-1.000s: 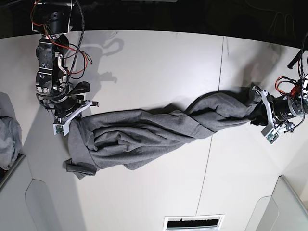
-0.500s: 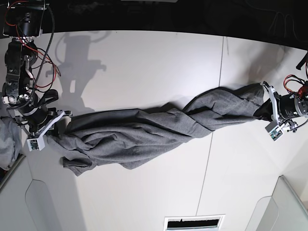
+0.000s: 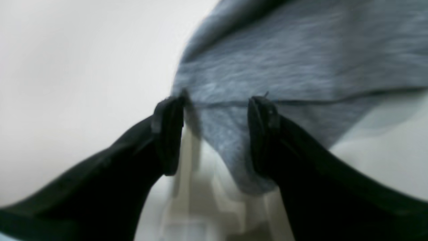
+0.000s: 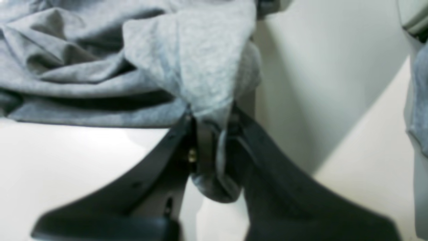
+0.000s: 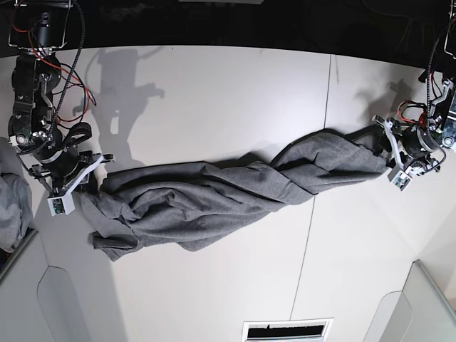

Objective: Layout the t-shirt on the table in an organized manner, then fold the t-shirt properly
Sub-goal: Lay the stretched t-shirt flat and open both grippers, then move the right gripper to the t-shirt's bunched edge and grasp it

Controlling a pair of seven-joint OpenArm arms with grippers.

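Observation:
The dark-grey t-shirt lies twisted like a rope across the white table, from left to right. My right gripper is at its left end. In the right wrist view this gripper is shut on a bunched fold of the t-shirt. My left gripper is at the shirt's right end. In the left wrist view its jaws stand well apart, with a hem corner of the t-shirt lying loosely between them. The view is blurred.
A paler grey cloth bundle sits at the left edge and also shows in the right wrist view. Light grey bins stand at the front left and the front right. A thin dark seam crosses the table.
My right gripper pulled the shirt's left end leftward, stretching the cloth out, then eased back slightly. My left gripper moved toward the far edge at the shirt's right end.

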